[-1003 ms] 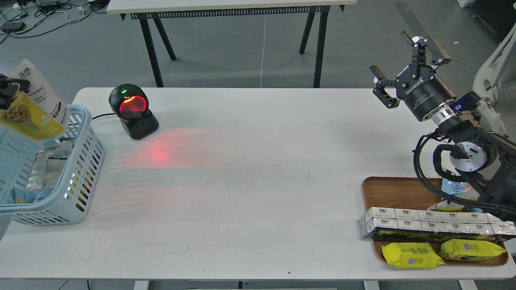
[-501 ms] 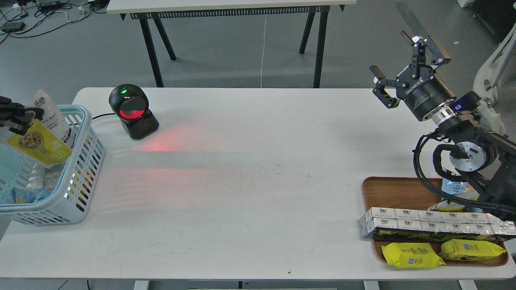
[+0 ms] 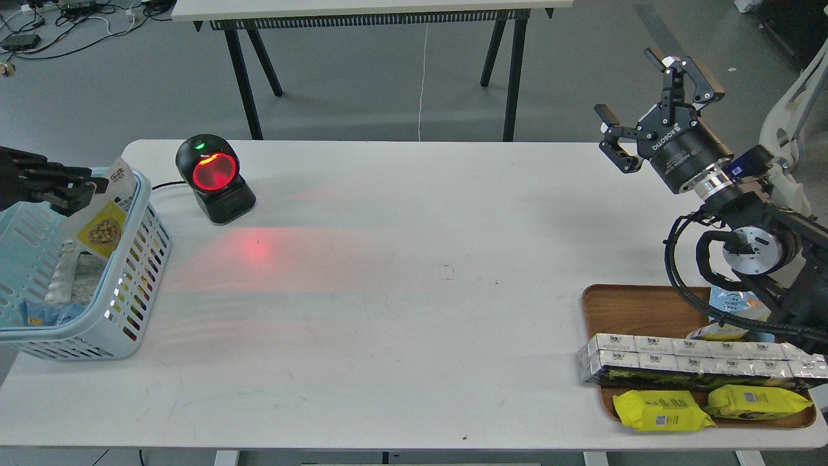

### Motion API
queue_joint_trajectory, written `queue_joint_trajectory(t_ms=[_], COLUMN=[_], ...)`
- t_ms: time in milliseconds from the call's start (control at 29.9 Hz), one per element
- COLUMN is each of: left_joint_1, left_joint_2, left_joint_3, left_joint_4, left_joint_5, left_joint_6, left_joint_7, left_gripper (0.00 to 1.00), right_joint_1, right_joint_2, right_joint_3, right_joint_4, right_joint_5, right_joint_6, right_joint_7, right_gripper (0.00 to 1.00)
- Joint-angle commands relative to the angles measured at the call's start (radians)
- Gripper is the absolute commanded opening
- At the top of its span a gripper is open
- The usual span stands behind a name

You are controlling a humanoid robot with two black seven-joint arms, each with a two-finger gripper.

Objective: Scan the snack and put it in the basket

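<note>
snack (image 3: 103, 217) lowered into basket (image 3: 139, 272) | scanner (image 3: 212, 178) beside | left claw (image 3: 87, 191) open

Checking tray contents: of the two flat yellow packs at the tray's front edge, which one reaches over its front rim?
The left yellow pack, the larger-looking one. Its front edge reaches over the wooden tray's front rim; the right yellow pack lies within the rim.

On the table (image 3: 414, 310), the basket (image 3: 139, 259) sits far left with the snack (image 3: 103, 217) inside, the scanner (image 3: 213, 180) just right of it, the tray (image 3: 631, 310) far right.
</note>
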Motion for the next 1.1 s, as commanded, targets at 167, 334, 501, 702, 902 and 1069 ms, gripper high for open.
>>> queue_joint_trajectory(t_ms=[167, 334, 501, 702, 902, 1069], left_joint_1=[0.062, 0.076, 0.128, 0.249, 0.394, 0.431], left_joint_2=[-0.092, -0.184, -0.293, -0.405, -0.413, -0.411], left_joint_3=[-0.311, -0.406, -0.515, -0.613, -0.762, -0.772], left_joint_4=[0.020, 0.041, 0.124, 0.237, 0.242, 0.247], left_joint_5=[-0.538, -0.820, -1.072, -1.241, -1.241, -1.232], left_joint_6=[-0.040, -0.223, -0.374, -0.374, -0.374, -0.374], left_joint_7=[0.000, 0.000, 0.000, 0.000, 0.000, 0.000], left_gripper=[0.85, 0.87, 0.94, 0.99, 1.00, 1.00], right_joint_1=[0.109, 0.175, 0.204, 0.203, 0.180, 0.138], right_joint_2=[0.007, 0.008, 0.008, 0.030, 0.039, 0.041], right_joint_3=[-0.011, -0.017, -0.019, -0.017, -0.019, -0.019], right_joint_4=[-0.011, -0.018, -0.017, 0.006, 0.073, 0.118], right_joint_5=[-0.009, -0.014, -0.015, -0.017, -0.018, -0.055], right_joint_6=[0.000, 0.000, 0.000, 0.000, 0.000, 0.000], right_joint_7=[0.000, 0.000, 0.000, 0.000, 0.000, 0.000], right_gripper=[0.98, 0.98, 0.98, 0.99, 0.99, 0.99])
